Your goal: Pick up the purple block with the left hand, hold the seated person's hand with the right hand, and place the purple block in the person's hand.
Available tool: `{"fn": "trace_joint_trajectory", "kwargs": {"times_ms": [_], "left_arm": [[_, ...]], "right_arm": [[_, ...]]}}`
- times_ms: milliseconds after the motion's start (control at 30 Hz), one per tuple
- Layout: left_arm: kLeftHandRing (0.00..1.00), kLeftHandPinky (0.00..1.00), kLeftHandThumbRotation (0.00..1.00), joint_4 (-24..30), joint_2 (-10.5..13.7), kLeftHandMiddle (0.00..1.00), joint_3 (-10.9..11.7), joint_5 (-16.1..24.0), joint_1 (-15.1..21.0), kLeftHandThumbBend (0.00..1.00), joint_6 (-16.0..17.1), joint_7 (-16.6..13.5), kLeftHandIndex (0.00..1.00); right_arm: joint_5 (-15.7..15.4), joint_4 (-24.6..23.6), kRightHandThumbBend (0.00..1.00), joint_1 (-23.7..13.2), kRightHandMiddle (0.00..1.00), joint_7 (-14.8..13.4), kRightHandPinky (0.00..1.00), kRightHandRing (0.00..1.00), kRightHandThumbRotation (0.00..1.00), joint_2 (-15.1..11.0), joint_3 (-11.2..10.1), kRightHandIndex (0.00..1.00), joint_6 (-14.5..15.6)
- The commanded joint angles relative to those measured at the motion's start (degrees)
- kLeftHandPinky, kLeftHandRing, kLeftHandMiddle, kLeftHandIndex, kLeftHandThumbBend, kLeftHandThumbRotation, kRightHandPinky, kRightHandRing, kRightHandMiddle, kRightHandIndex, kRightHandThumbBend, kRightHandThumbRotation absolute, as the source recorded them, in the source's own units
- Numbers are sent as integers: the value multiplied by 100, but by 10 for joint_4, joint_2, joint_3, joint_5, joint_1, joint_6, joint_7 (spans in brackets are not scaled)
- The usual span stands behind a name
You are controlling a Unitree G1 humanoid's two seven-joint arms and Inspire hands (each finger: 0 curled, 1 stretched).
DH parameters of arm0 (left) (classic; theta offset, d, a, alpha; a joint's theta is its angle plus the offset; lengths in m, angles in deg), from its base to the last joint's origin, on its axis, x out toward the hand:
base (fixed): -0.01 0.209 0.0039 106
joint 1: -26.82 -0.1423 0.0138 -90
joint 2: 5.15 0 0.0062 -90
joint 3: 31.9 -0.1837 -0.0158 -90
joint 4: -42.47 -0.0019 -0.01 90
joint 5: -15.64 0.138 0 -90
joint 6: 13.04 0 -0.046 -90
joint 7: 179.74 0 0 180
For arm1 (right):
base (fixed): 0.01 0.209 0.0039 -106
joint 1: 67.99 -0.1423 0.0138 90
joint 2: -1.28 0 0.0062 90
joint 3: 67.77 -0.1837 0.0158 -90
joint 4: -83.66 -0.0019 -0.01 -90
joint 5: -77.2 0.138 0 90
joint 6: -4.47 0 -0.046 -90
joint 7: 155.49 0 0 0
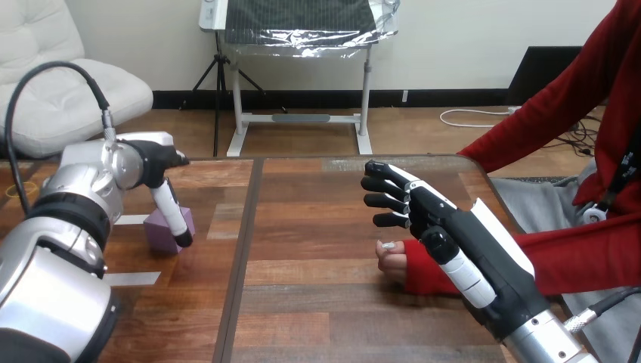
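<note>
The purple block (162, 231) sits on the wooden table (317, 249) at the left. My left hand (171, 203) comes down from a bent wrist toward the block's right side, open and not yet touching it; the arm hides the rest of the hand. At the right, my right hand (453, 234) hovers over the person's hand (391, 262), which rests on the table with a red sleeve behind it. My right hand's fingers (387, 200) are relaxed and half bent, above the person's fingers and not wrapped round them. Its thumb (462, 271) lies in front of the red cuff.
Two white tape strips (133, 220) (133, 278) lie on the table near the block. A dark seam (243, 257) runs front to back across the tabletop. The person's red-sleeved forearm (582, 257) stretches along the table's right edge.
</note>
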Motion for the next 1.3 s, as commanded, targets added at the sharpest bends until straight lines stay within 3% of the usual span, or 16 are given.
{"fn": "trace_joint_trajectory", "kwargs": {"times_ms": [0, 400, 500, 600, 833, 1100, 1267], "left_arm": [[100, 94, 22, -7, -14, 100, -9, 6, 16, 96, -5, 6, 99], [98, 91, 13, -15, -23, 100, -14, 4, 8, 97, -12, 4, 98], [96, 87, 8, -17, -24, 98, -17, 6, 5, 82, -9, 1, 98], [93, 84, 3, -17, -24, 96, -20, 7, 2, 77, -7, -5, 97], [97, 89, 1, -19, -24, 98, -41, 29, -2, 57, -3, -17, 97], [99, 93, 0, -22, -26, 100, -50, 38, -7, 49, -5, -32, 96], [100, 92, 0, -23, -28, 100, -53, 41, -9, 52, -11, -39, 95]], "right_arm": [[8, -31, 100, -30, 89, 1, 81, 87, 100, -2, -6, 91, -6], [6, -34, 100, -29, 89, 0, 81, 86, 100, -2, -6, 91, -6], [4, -33, 100, -28, 89, -1, 81, 86, 100, -2, -6, 91, -7], [5, -33, 100, -27, 89, -1, 81, 86, 100, -2, -7, 91, -8], [8, -34, 100, -26, 89, 1, 81, 86, 100, -3, -7, 91, -8], [9, -31, 100, -27, 89, 1, 81, 86, 100, -1, -7, 91, -11], [11, -32, 100, -28, 89, 3, 81, 86, 100, -1, -6, 91, -9]]}}
